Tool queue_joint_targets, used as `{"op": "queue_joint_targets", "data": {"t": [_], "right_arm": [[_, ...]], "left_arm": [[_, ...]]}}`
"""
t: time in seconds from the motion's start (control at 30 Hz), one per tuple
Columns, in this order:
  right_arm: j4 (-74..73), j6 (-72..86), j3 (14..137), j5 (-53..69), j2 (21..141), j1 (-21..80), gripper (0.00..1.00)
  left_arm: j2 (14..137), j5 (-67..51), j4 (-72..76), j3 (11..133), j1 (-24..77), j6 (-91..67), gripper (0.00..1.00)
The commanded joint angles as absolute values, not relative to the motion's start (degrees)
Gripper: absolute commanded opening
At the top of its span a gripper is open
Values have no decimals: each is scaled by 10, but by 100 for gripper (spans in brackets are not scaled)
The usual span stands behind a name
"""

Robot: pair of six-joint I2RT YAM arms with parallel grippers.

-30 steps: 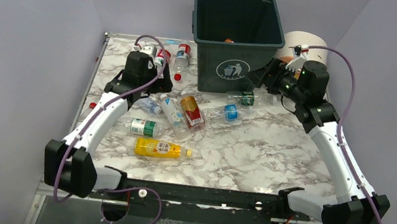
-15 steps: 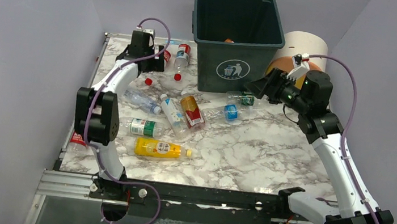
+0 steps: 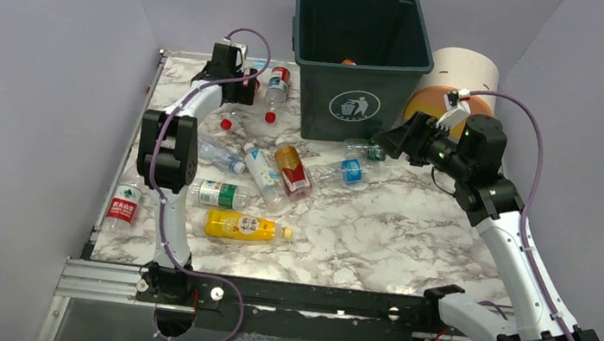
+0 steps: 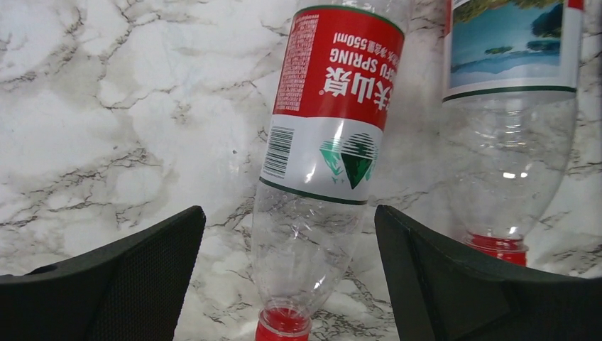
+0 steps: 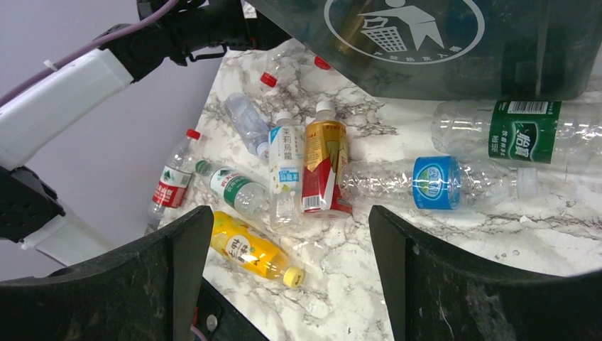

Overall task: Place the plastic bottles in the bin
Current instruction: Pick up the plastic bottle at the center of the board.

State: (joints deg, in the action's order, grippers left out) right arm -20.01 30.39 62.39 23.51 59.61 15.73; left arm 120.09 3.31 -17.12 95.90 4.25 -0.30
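**Left arm swings to the far corner while the bottles wait outside the bin**

In the space of a second the left hand [image 4: 289, 217] has swung from the middle of the litter to the upper left of the overhead frame. It now hangs open over a red-labelled bottle [image 4: 330, 67], with a finger on either side and neither touching it, as far as we can see. A second bottle [image 4: 507, 106] lies just beside it.

The move has uncovered a stray bottle [image 3: 122, 205] close to the left edge of the table [image 3: 378, 232].

The right hand [image 3: 394, 138], open and empty, has drifted a little toward the centre. It hovers by the lower right corner of the bin [image 3: 331, 118], above a green-labelled bottle [image 3: 375, 152] and a blue-labelled bottle [image 3: 350, 171].

We judge that a grasp is being lined up. Nearly all the bottles lie on the table, left of and below the bin, and only an orange glint shows inside it.

Room is tight in that corner, with the wall to the left, the bin to the right and bottles crowded between. The lower middle of the table lies bare, and a cream-and-orange cylinder [image 3: 467, 69] stands behind the right arm.
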Motion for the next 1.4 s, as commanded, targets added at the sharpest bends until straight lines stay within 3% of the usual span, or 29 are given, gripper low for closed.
{"op": "queue_joint_targets", "data": {"t": [0.0, 0.43, 0.87, 1.37], "right_arm": [[-204, 302, 608, 259, 587, 155, 83], [-192, 311, 584, 264, 585, 155, 83], [-194, 313, 576, 264, 574, 155, 83], [-206, 313, 583, 270, 561, 155, 83]], "left_arm": [[1222, 46, -156, 973, 30, 1, 95], [1273, -2, -165, 993, 28, -13, 92], [1240, -2, -195, 1002, 29, -50, 63], [1087, -25, -260, 1000, 26, -78, 62]]}}
